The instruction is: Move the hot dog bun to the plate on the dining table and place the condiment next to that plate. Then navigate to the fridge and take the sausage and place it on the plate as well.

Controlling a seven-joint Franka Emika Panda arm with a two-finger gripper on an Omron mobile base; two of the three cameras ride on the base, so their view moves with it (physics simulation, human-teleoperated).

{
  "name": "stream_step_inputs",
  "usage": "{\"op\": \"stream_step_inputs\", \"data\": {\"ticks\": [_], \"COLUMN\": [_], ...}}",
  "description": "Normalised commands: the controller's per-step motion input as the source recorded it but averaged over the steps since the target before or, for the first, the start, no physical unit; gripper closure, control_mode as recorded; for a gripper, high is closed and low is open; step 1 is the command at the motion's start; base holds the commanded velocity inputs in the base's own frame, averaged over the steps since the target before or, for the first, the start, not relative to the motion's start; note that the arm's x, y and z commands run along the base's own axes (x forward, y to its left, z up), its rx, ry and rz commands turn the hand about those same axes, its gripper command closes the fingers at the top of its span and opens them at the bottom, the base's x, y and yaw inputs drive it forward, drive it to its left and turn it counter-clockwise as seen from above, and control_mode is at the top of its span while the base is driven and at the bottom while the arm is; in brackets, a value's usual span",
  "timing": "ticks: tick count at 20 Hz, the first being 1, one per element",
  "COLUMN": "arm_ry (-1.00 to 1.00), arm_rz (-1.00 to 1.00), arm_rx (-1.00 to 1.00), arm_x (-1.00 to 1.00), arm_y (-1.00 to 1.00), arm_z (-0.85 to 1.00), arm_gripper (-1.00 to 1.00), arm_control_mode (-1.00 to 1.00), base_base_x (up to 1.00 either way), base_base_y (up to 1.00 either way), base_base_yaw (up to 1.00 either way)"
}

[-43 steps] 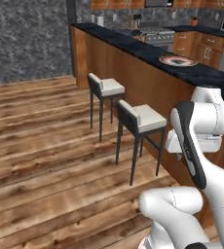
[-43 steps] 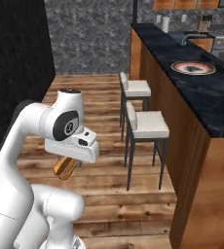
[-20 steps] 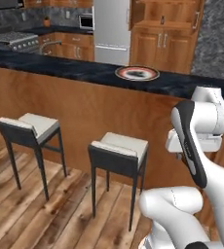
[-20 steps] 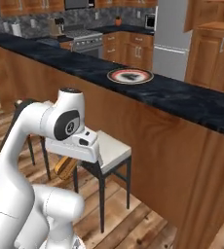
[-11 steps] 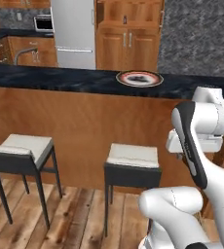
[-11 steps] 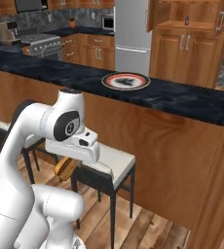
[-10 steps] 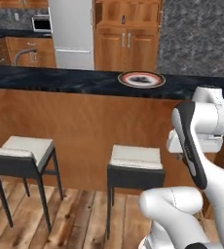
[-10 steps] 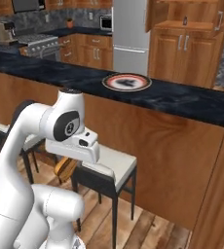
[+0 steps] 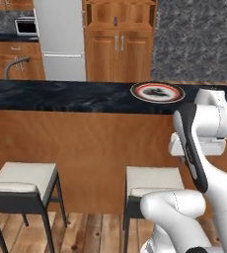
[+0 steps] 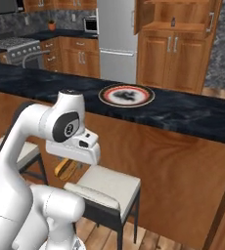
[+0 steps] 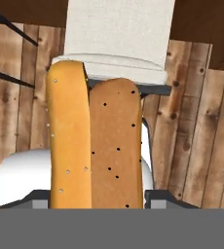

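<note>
I have the bun clamped in the claw, parked in front of the dining surface with the plate on top.

In my hand view the bun (image 11: 94,146) runs lengthwise from 6 o'clock up to 12, split facing me, with the claw (image 11: 97,202) closed on its lower end; a white stool seat (image 11: 119,34) sits beyond it at 12 o'clock over the wood floor (image 11: 196,131). From the right base view I see the bun (image 10: 64,169) hanging below the hand at about 8 o'clock of centre, just above the nearer stool (image 10: 107,188). The plate (image 10: 126,94) rests on the black marbled surface (image 10: 192,114) at 12 o'clock, well apart from the bun. The grey fridge (image 10: 117,39) stands behind the surface, toward 12 o'clock, between wooden cabinets (image 10: 175,46).
</note>
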Motion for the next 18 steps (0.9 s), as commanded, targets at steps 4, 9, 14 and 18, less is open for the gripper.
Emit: {"op": "stream_step_inputs", "data": {"ticks": [4,9,14,18], "arm_ry": [0.00,0.00,-0.14,-0.37], "arm_rz": [0.00,0.00,-0.17,0.00], "arm_rx": [0.00,0.00,0.00,0.00], "arm_x": [0.00,0.00,0.12,-0.17], "arm_y": [0.00,0.00,0.04,0.00], "arm_z": [0.00,0.00,0.26,0.82], "arm_gripper": [1.00,1.00,1.00,1.00], "arm_control_mode": [1.00,1.00,-1.00,-1.00], "base_base_x": [0.93,0.66,0.00,0.00], "base_base_y": [0.00,0.02,0.00,0.00], "base_base_yaw": [-0.24,-0.36,0.00,0.00]}}
